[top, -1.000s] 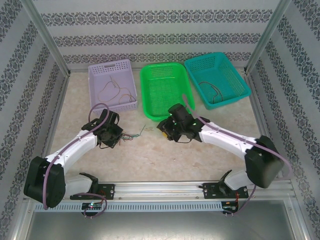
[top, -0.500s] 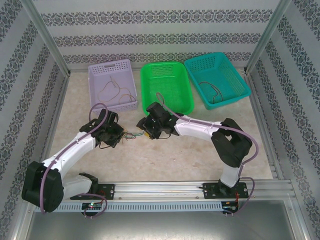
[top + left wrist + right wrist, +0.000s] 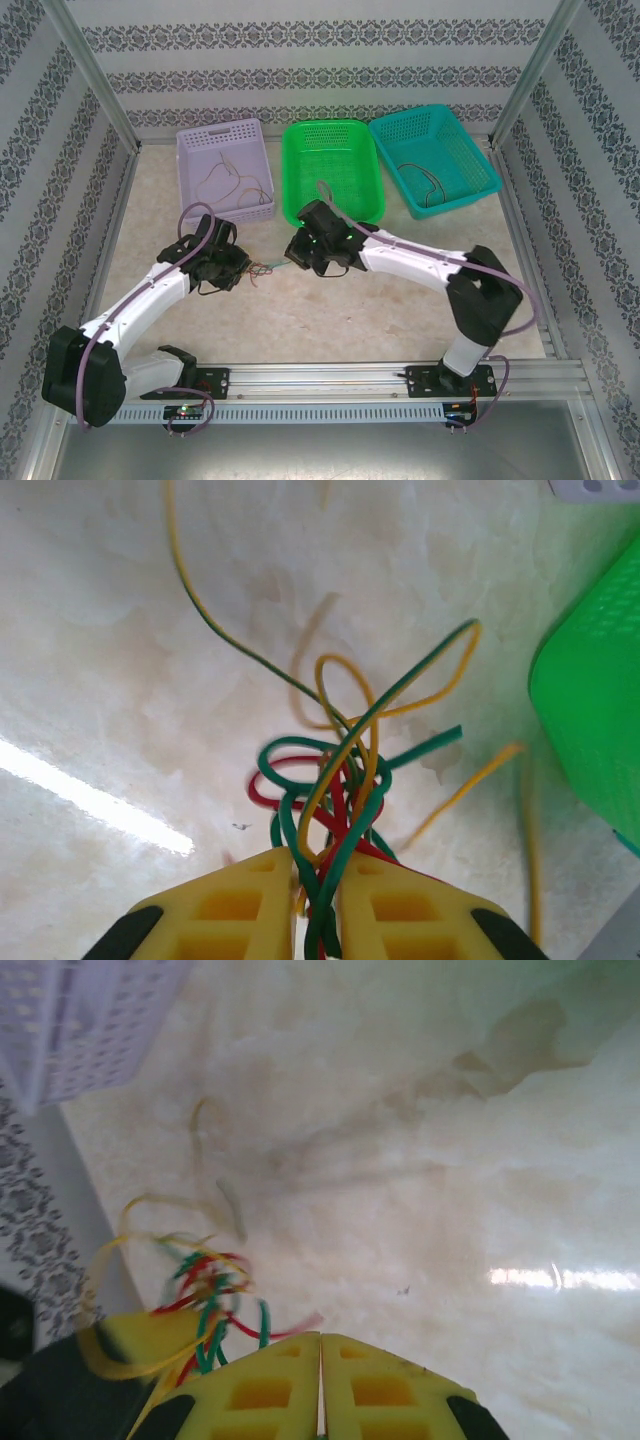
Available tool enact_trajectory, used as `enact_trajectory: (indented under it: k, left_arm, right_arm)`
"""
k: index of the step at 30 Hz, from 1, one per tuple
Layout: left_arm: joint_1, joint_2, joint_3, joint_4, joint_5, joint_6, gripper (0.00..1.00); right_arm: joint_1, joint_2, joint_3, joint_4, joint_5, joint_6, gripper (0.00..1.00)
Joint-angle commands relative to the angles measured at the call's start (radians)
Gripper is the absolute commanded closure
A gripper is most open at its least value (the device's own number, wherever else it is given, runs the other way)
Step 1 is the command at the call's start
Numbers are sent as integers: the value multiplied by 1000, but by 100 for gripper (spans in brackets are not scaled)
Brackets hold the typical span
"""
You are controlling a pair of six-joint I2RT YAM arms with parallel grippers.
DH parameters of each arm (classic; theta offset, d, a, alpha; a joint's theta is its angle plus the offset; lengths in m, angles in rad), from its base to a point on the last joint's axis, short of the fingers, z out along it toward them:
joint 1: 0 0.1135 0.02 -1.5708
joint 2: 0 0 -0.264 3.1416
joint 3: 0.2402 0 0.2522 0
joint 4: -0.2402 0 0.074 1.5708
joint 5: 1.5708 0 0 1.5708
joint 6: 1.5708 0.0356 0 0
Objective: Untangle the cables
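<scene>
Step in hand: pulling one strand free of the knot. The cables hang as a small tangle above the surface, between the two grippers and just in front of the green basket. The left gripper is nearly closed and pinches the bundle's tail: green, red and yellow strands run down through the narrow slot between its yellow fingers. The right gripper is fully closed, pads flush, with no strand visibly caught. A red end lies just beside its tips, so either the pinch missed or it took something too thin to see; cannot tell which. The next move likely needs the right gripper to reopen, line up on one free loop or end, close, then draw away while the left anchors the rest. Pull slowly, since the loops interlock and could tighten. Top external gives the layout, with single wires in the purple basket and one in the teal basket, but the knot is a speck there. Left wrist gives the knot itself: green and red loops wound together, yellow-green strands arcing out over the surface. Right wrist shows the tangle off to its left, blurred, against the left gripper's yellow finger, plus its own closed pads.
</scene>
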Motion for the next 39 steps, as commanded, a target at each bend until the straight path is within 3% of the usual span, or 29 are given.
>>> enact_trajectory:
  k: [1,11,16,21,25,32,36,39]
  left_arm:
    - [10,20,3,-120,-119,45,82]
    - [19,62,53,-135,-107,83,83]
    - [21,46,42,-174,-138,98,99]
    - [30,46,29,-199,-181,106,100]
    - [50,62,20,-190,-176,119,93]
    - [55,86,17,-79,-42,140,63]
    - [53,65,51,-113,-2,163,61]
    - [51,31,80,-92,52,263,55]
  right_arm:
    - [-17,-82,-22,-144,41,-98,100]
    - [-56,-125,-80,-199,99,-303,100]
    - [-85,-178,-122,-203,124,-364,100]
    - [-106,-239,-148,-254,140,-443,100]
    - [-107,-264,-160,-277,116,-502,100]
    - [-71,-199,-165,-229,92,-514,100]
    - [-59,-156,-153,-207,115,-534,100]
    - [-62,-140,-146,-214,121,-583,100]
